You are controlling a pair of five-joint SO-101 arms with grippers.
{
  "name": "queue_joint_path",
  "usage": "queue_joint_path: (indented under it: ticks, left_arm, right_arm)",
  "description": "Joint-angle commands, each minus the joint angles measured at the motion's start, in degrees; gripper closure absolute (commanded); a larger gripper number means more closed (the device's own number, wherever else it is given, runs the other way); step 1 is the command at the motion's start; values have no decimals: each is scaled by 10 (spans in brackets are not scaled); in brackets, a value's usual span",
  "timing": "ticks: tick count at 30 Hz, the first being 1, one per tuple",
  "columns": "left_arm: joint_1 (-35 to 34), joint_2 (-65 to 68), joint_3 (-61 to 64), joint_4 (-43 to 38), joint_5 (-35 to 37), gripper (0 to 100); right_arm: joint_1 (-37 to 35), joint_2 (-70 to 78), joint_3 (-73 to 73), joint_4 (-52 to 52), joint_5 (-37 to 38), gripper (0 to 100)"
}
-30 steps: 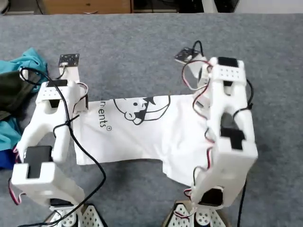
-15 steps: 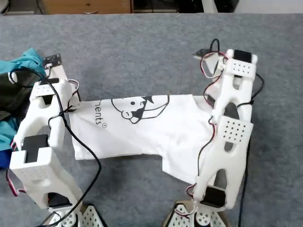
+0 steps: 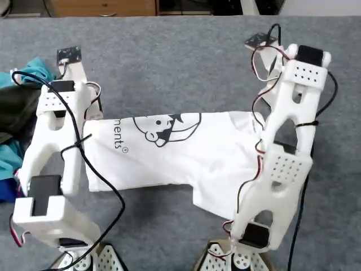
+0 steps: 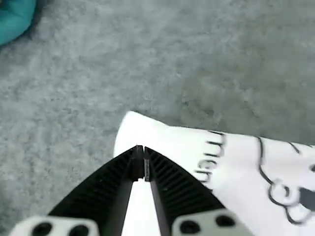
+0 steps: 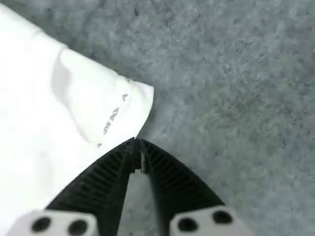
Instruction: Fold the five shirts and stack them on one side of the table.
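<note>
The left claw [image 4: 141,162] is clenched, its tips meeting over a corner of the white shirt [image 4: 231,167], which lies flat on the grey bench [image 4: 147,64]. The right claw [image 5: 137,156] is likewise clenched, its tips just at the shirt's labelled corner.

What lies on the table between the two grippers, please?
The white shirt lies spread between them. Its ends reach the left gripper and the right gripper, one at each end. The high view shows the whole stretch.

A wooden cabinet [image 3: 101,7] stands behind the grey carpet-like cover [image 3: 169,56].
</note>
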Motion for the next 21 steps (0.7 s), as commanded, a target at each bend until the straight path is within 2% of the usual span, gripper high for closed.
queue_joint_path:
  ticks: [1,5,9,14,17,21]
  left_arm:
    - [-3,-42,6,20,-21,981]
    - [-3,-90,112,17,-105,982]
    - [-12,-257,291,-71,-132,982]
    - [-16,-407,484,-209,-128,980]
    - [-16,-400,522,-242,-126,956]
    - [-41,-342,534,-300,-56,882]
  right_arm:
    - [-15,-125,86,13,14,996]
    - [-24,-313,291,12,122,996]
    - [-29,-514,510,-30,179,994]
    - [-69,-662,706,-39,229,992]
    - [-114,-695,789,-42,244,961]
    - [-175,-699,882,-55,274,832]
